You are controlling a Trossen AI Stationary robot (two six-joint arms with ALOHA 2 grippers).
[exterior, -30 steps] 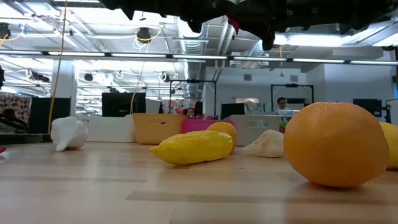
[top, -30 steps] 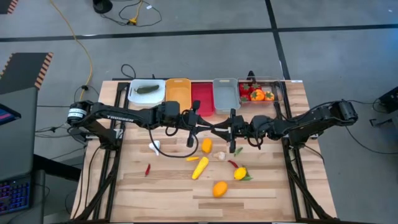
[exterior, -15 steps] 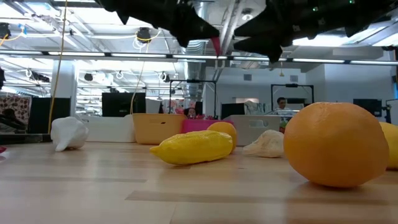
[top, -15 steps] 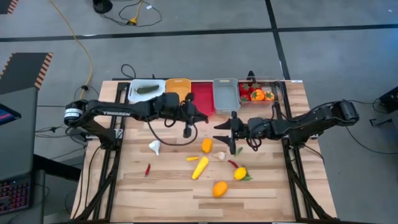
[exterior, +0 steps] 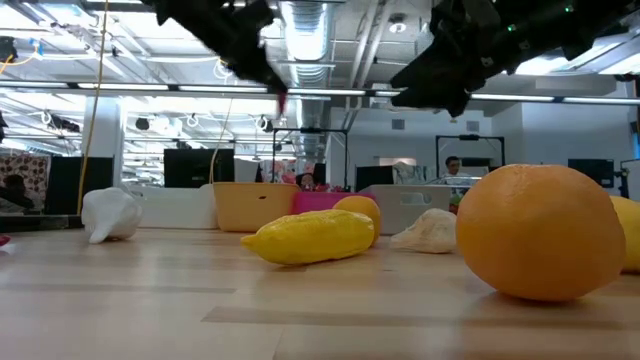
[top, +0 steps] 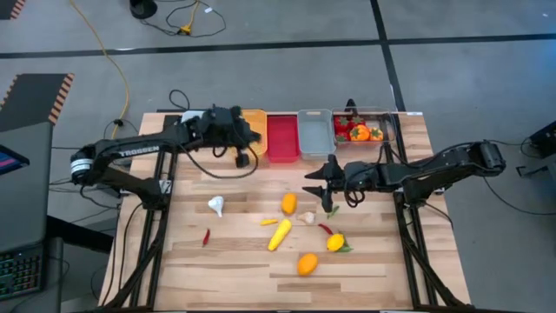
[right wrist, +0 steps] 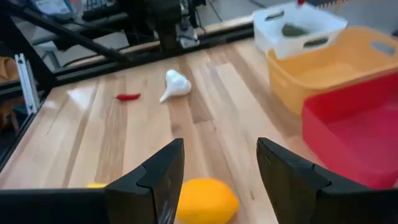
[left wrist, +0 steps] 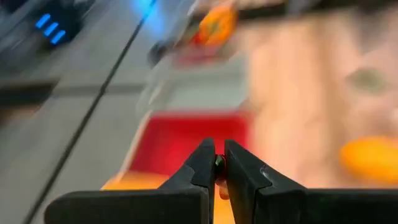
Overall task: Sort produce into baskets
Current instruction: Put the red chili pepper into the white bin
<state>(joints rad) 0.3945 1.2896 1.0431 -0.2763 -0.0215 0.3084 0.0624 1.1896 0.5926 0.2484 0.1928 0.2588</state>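
On the pale wooden slatted table (top: 234,252), a row of small rectangular plastic baskets runs along the far edge: a white basket (top: 193,117) holding a dark green piece, an orange basket (top: 255,122), a red basket (top: 282,137), a grey basket (top: 315,132) and a clear basket (top: 365,128) holding red and orange produce. The left pincer (top: 241,160) hangs over the near edge of the orange basket, its fingers pressed almost together on a tiny item, seemingly red and green in the left wrist view, too small to identify. The right pincer (top: 314,189) hovers above the table's middle, in front of the grey basket, with its fingers apart and nothing between them. Loose produce lies on the boards: a white garlic bulb (top: 216,206) and a small red chilli (top: 206,236) on the left, a small orange fruit (top: 288,203), a yellow corn cob (top: 279,234), a pale garlic piece (top: 306,217), a second red chilli (top: 325,229), a yellow lemon (top: 335,243) and a round orange (top: 307,264) nearest the front edge.
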